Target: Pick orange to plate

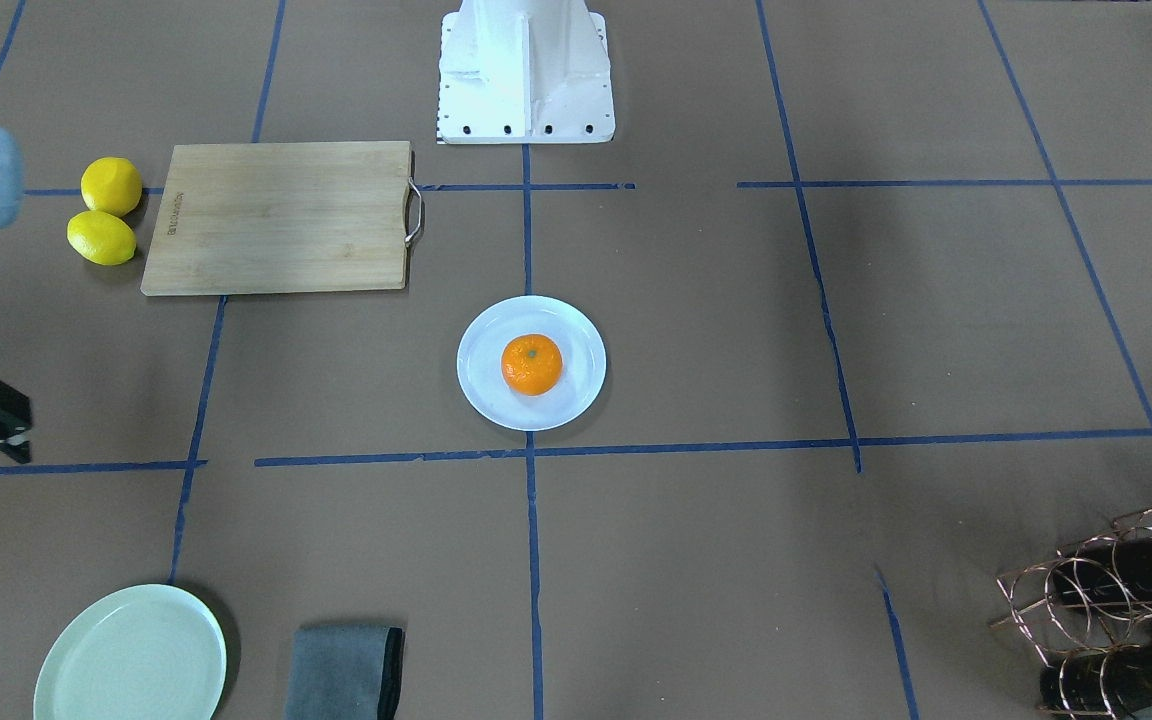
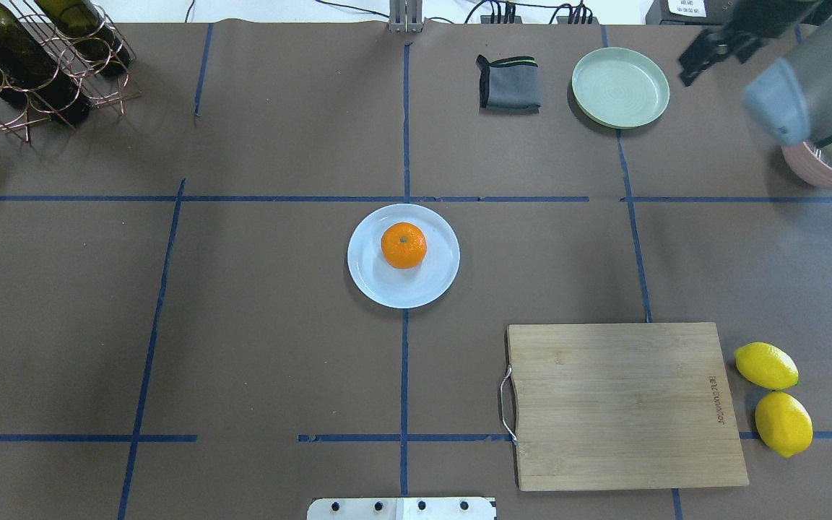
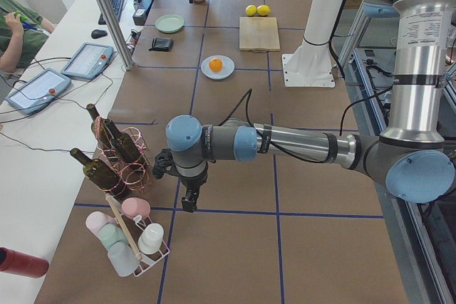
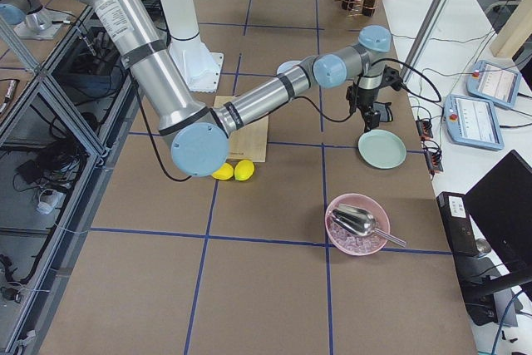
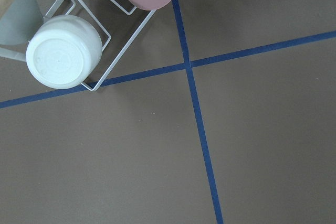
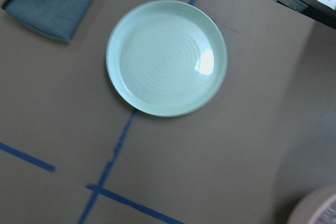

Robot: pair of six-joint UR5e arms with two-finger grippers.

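Observation:
The orange [image 2: 403, 245] rests near the middle of the round bluish-white plate [image 2: 375, 278] at the table's centre, also shown as the orange [image 1: 532, 364] on the plate [image 1: 484, 395]. No gripper touches it. My right gripper [image 2: 710, 58] hangs far off at the back right, beside the mint-green plate; its dark fingers look spread apart with nothing between them. My left gripper [image 3: 187, 201] shows only in the exterior left view, low over the table by the cup rack, and I cannot tell whether it is open or closed.
A mint-green plate [image 2: 620, 87] and a folded grey cloth [image 2: 509, 83] lie at the back right. The wooden cutting board [image 2: 622, 404] and two lemons [image 2: 774, 396] sit front right. A wine-bottle rack [image 2: 26, 65] stands back left, and a pink bowl [image 4: 357, 224] far right.

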